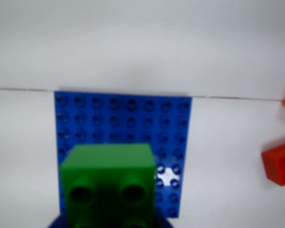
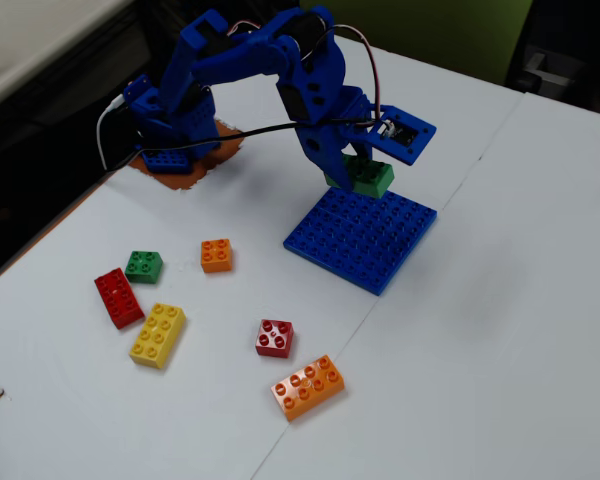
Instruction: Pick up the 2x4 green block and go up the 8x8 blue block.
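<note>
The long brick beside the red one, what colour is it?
Yellow, shown best in the fixed view, lying right of the long red brick.

The fixed view shows one blue baseplate (image 2: pixel 365 236), eight studs by eight. There are two green bricks: an oblong one (image 2: pixel 365 177) and a small square one (image 2: pixel 143 266). Two are red: one oblong (image 2: pixel 118 297), one square (image 2: pixel 274 338). Two are orange: one oblong (image 2: pixel 308 386), one square (image 2: pixel 216 255). One oblong brick is yellow (image 2: pixel 158 335).
</note>
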Available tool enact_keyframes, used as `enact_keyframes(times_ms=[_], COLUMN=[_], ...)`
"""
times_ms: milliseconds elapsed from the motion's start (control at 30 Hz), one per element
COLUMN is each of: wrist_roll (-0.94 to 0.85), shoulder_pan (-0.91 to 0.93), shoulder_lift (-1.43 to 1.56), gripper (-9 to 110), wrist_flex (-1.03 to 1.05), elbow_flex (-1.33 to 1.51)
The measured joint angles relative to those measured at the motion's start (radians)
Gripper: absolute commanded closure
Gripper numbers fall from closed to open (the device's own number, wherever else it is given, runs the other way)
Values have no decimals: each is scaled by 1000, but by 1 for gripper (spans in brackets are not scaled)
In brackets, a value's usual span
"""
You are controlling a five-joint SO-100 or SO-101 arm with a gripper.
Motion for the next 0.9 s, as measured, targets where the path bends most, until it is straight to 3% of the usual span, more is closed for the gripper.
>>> enact_keyframes(times_ms=[900], wrist_roll=[9], shoulder_pan=[0], shoulder_lift=[0], gripper=[101], wrist_flex=[-3], elbow_flex=[0])
